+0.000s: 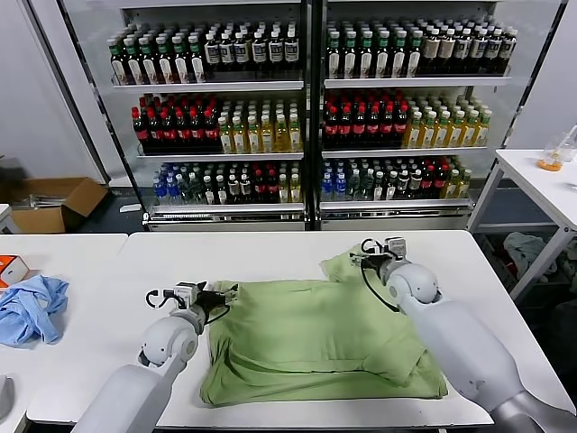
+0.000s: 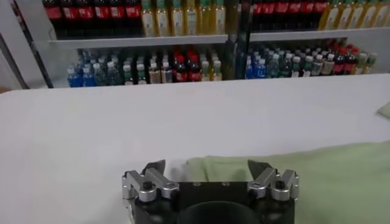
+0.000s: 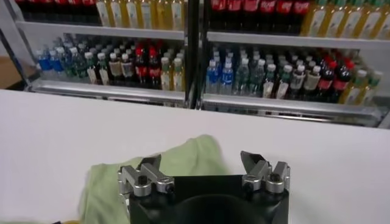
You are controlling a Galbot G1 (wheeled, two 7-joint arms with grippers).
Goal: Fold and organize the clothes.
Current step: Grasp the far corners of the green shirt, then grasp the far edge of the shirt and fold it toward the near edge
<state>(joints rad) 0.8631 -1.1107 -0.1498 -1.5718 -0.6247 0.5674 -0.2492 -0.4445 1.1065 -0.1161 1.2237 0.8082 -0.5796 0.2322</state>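
Note:
The light green polo shirt [image 1: 315,338] lies spread on the white table [image 1: 270,248], partly folded; its collar, buttons and graphic do not show. My left gripper [image 1: 224,295] is open and empty at the shirt's left upper edge. In the left wrist view the gripper [image 2: 207,165] is open just above the cloth [image 2: 317,176]. My right gripper [image 1: 362,256] is open and empty over the shirt's far right corner. In the right wrist view the gripper [image 3: 201,159] is open, with a hump of the shirt [image 3: 109,182] below and ahead of it.
A light blue garment [image 1: 32,307] and an orange object [image 1: 9,268] lie on the left table. Glass-door shelves of bottles [image 1: 306,117] stand behind the table. A cardboard box [image 1: 50,203] is on the floor at the left, and a side table [image 1: 550,185] at the right.

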